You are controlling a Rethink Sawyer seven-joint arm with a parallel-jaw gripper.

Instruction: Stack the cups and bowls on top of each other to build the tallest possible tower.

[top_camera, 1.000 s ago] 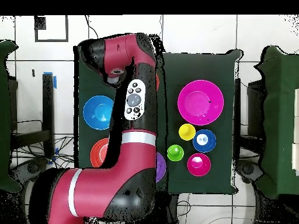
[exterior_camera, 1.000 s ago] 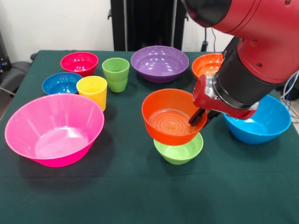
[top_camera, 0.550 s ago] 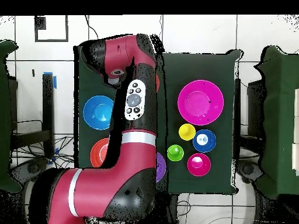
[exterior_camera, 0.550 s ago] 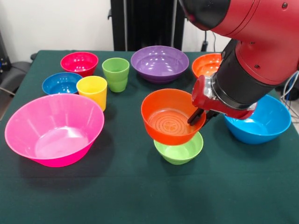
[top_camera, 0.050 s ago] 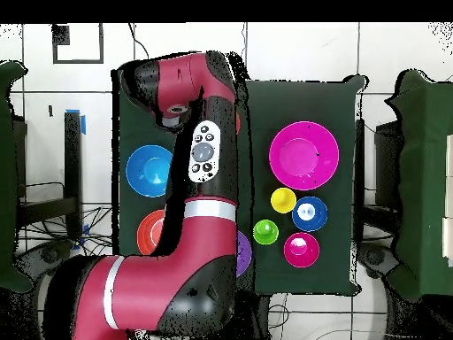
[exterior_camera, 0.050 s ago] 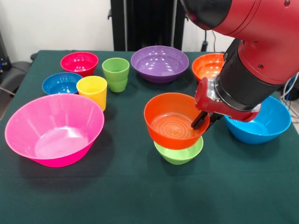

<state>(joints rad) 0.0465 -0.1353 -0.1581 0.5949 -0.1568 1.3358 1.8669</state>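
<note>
The step in hand appears to be setting the glossy orange-red plastic bowl into the small light-green plastic bowl that sits on the dark green tablecloth directly beneath it; the claw grips the orange bowl by its rim, one dark finger inside the wall, and the bowl is empty, showing only moulded rings on its floor. The orange bowl is still held in the air above the green one, so the next move probably calls for keeping hold and bringing it over and down to the green one without dragging the pair askew. Just beside the claw, on the side under the red and black arm, stands the large light-blue plastic bowl, empty. Well apart across the cloth is the large pink plastic bowl, also empty. Farther back stand the yellow plastic tumbler, the small dark-blue bowl and the light-green tumbler, and beyond the claw the large orange bowl, the large purple bowl and the small magenta-red bowl, all holding nothing. Overhead, the arm hides the pair.
</note>
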